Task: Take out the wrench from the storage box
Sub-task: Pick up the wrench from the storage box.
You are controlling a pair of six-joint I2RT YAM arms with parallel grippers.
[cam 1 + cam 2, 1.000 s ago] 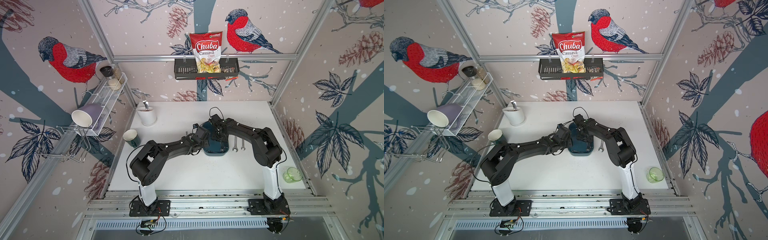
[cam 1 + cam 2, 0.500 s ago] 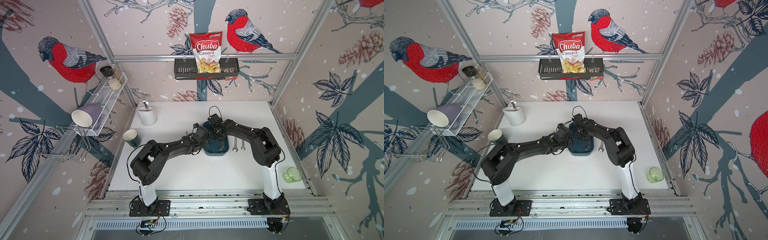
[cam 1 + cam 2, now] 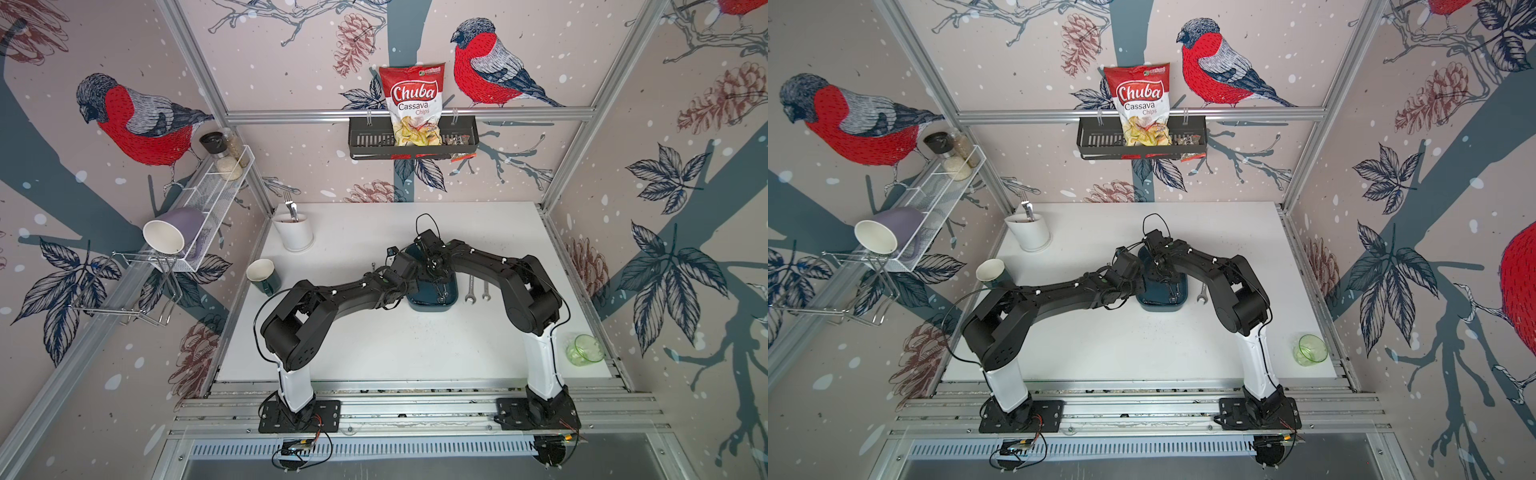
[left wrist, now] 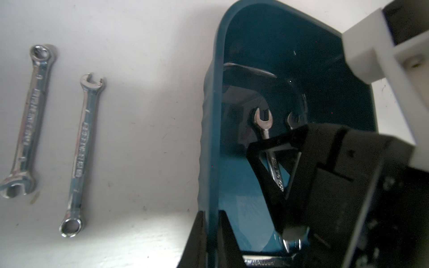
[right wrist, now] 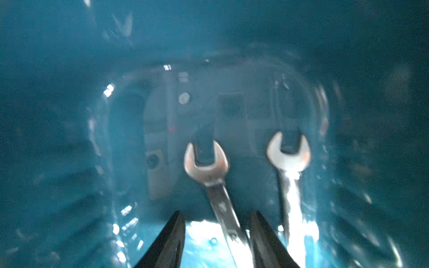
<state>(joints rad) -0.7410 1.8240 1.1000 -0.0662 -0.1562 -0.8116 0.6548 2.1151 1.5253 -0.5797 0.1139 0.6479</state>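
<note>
- Box (image 3: 432, 306): a teal tray at the middle of the worktop (image 3: 395, 345). Both arms reach in to it in both top views.
- Left end effector (image 4: 210, 241): its fingers are together on the box's side wall, one outside and one inside, so it is clamped on the box. This is judged to be a steadying hold.
- Right end effector (image 5: 218, 241): it is lowered inside the box with its fingers apart, one on each side of the wrench (image 5: 217, 185) shaft. The shaft lies close to one finger and a gap shows before the other, so there is no grip yet.
- Wrench: it lies flat on the box floor, its open-ended head pointing away from the right wrist camera.
- Second wrench (image 5: 290, 183): it is also on the box floor, just beside the first and outside the fingers' span.
- Loose wrenches (image 4: 83, 148): four lie on the worktop, two on each side of the box, near it but not touching it.
- Progress, as a judgement: the reach into the box is done and the fingers are set about the shaft. What is left is closing on the wrench, lifting it over the wall and laying it on the worktop. Three wrenches are in the box at this moment.
</note>
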